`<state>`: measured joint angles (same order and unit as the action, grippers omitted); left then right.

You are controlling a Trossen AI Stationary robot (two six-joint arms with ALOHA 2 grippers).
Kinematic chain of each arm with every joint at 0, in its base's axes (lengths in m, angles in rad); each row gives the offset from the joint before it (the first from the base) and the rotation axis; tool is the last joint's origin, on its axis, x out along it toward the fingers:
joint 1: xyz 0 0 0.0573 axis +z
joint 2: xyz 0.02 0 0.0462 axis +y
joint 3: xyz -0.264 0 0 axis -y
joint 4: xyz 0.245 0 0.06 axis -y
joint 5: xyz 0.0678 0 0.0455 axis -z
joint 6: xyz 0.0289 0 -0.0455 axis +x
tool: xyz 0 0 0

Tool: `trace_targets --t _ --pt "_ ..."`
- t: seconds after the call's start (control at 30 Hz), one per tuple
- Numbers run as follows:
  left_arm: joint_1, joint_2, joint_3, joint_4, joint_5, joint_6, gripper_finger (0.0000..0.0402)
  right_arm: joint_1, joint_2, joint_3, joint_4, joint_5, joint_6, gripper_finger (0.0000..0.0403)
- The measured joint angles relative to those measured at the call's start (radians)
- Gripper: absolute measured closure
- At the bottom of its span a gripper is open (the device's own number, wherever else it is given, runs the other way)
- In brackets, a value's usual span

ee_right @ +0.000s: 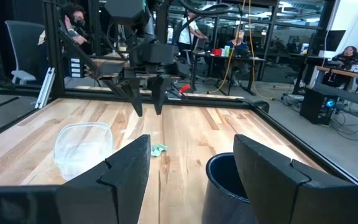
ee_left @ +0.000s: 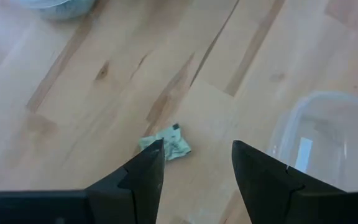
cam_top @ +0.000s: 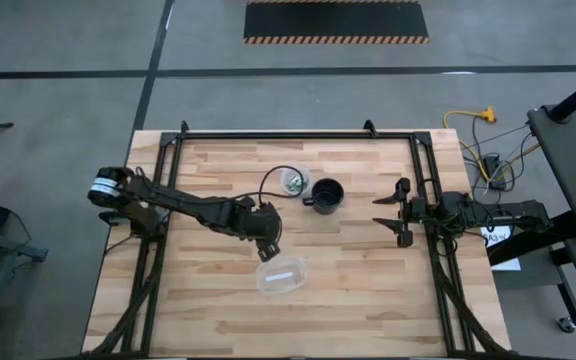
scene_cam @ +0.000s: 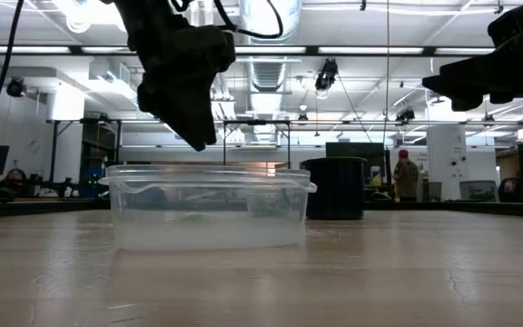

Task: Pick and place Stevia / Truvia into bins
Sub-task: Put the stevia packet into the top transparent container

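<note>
One crumpled green-and-white Stevia packet (ee_left: pixel 166 144) lies flat on the wood, also seen in the right wrist view (ee_right: pixel 159 149). My left gripper (ee_left: pixel 194 158) (cam_top: pixel 268 238) hangs open above it with its fingers pointing down, clear of the table (ee_right: pixel 148 106). The small round clear cup (cam_top: pixel 295 182) stands toward the far side next to the black mug and has green packets inside. My right gripper (cam_top: pixel 393 212) waits open over the table's right part, raised off it (scene_cam: pixel 488 77).
The larger oval clear tub (cam_top: pixel 280 275) (ee_left: pixel 328 137) stands just on the near side of my left gripper, with a white strip in it. The black mug (cam_top: pixel 328 193) (ee_right: pixel 229 180) stands right of the cup. A black cable loops beside the cup (cam_top: pixel 268 180). People sit beyond the table.
</note>
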<state>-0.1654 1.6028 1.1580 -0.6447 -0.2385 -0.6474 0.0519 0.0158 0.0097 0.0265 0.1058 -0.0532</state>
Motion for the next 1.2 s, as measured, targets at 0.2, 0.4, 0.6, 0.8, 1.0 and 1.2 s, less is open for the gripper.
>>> trace_targets --t 0.2,0.4,0.6,0.8,1.0,1.2 --pt "0.007 0.000 -0.001 0.003 0.000 -0.130 0.0230 0.000 0.000 0.000 0.000 0.000 0.000 0.0181" --pt "0.041 0.014 -0.002 0.000 -0.002 -0.220 0.0230 0.000 0.000 0.000 0.000 0.000 0.000 0.0181" --pt "0.043 0.033 -0.002 -0.017 0.006 -0.254 0.0230 0.000 0.000 0.000 0.000 0.000 0.000 0.0181" --pt "0.045 0.077 -0.003 -0.050 0.007 -0.263 0.0230 0.000 0.002 0.000 0.000 0.000 0.000 0.0181" --pt "0.049 0.147 -0.003 -0.024 0.023 -0.265 0.0230 0.000 0.012 0.000 0.006 -0.002 0.000 0.0181" --pt "0.052 0.219 -0.002 -0.002 0.032 -0.267 0.0230 0.000 0.020 0.000 0.006 0.000 -0.002 0.0181"
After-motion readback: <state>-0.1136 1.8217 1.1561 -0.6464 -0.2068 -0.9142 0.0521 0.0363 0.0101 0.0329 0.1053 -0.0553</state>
